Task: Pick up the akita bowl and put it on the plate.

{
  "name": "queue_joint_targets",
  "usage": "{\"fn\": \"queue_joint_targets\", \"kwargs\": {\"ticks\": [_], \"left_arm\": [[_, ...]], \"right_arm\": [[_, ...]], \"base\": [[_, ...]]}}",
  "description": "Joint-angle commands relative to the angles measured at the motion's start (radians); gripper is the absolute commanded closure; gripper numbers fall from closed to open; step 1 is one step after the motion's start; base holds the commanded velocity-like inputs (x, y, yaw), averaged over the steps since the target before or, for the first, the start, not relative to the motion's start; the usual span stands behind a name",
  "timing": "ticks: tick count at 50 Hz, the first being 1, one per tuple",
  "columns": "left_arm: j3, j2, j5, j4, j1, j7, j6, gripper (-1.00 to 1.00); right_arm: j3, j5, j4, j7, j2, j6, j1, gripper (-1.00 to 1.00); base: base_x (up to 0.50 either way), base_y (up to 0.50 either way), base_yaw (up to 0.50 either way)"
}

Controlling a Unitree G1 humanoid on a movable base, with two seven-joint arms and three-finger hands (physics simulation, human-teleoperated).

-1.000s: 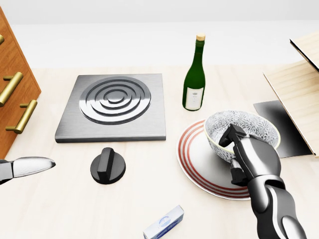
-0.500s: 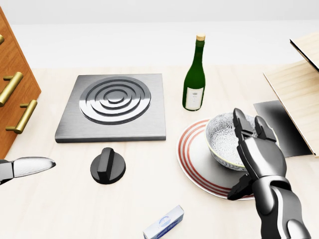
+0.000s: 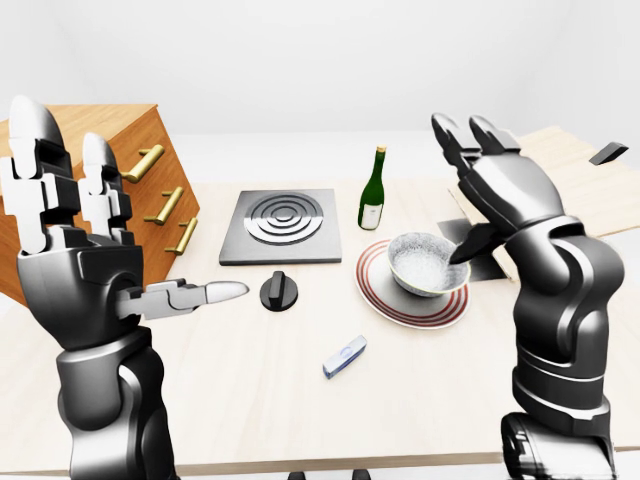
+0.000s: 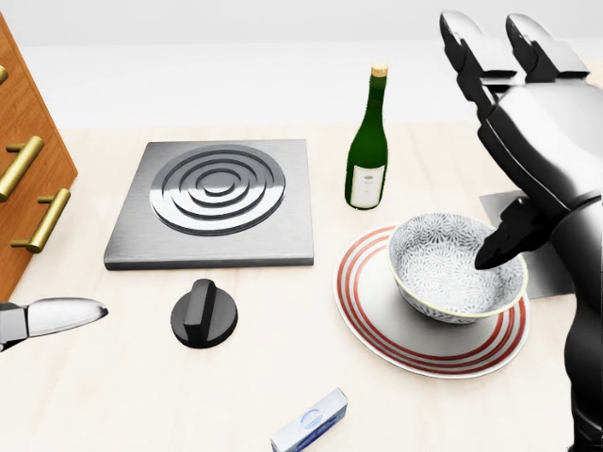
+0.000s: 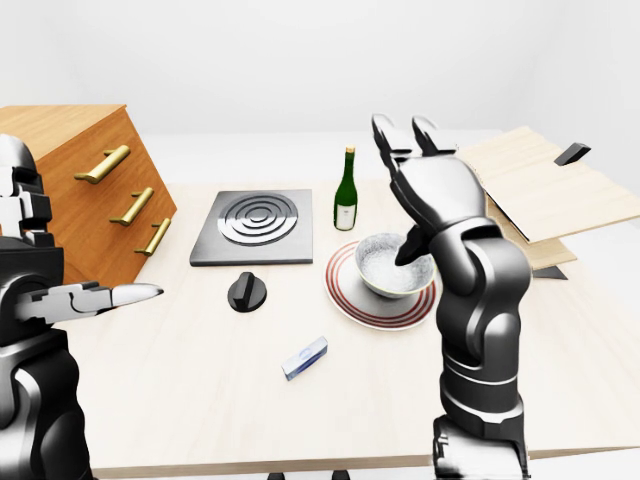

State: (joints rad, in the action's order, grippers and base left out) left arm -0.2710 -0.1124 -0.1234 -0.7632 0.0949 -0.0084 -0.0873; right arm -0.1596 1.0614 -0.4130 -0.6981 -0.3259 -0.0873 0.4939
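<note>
The akita bowl (image 4: 443, 273), white with a fine grey pattern, stands upright on the red-ringed plate (image 4: 377, 325) at the right of the head view. My right hand (image 4: 504, 132) hangs raised above and to the right of the bowl, fingers spread open, its thumb tip over the bowl's right rim and apart from it. My left hand (image 3: 130, 225) is held up open at the left of the left-eye view, far from the bowl and holding nothing.
A square stove plate (image 4: 212, 202) lies at the centre left, with a black knob (image 4: 203, 314) below it. A green wine bottle (image 4: 367, 151) stands just above the plate. A wooden drawer cabinet (image 4: 19, 160) is at the left, wooden boards (image 4: 565, 169) at the right, and a small blue-white box (image 4: 311, 421) near the bottom.
My right hand let go of the bowl's rim, opened and rose up and to the right. The bowl stays on the plate. The left hand has barely moved.
</note>
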Motion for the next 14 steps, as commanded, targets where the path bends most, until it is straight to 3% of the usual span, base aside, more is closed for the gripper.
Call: {"fn": "queue_joint_targets", "kwargs": {"ticks": [1,14], "left_arm": [[0.01,0.003,0.006,-0.012,-0.001,0.002,0.0,-1.0],[0.009,0.002,0.008,-0.013,0.007,0.001,0.0,-1.0]], "right_arm": [[-0.018,0.004,-0.054,0.0,-0.114,0.0,0.285,-1.0],[-0.008,-0.009,0.001,0.0,-0.201,0.0,0.497,-1.0]], "base": [[0.0,0.0,0.0],[0.0,0.0,0.0]]}}
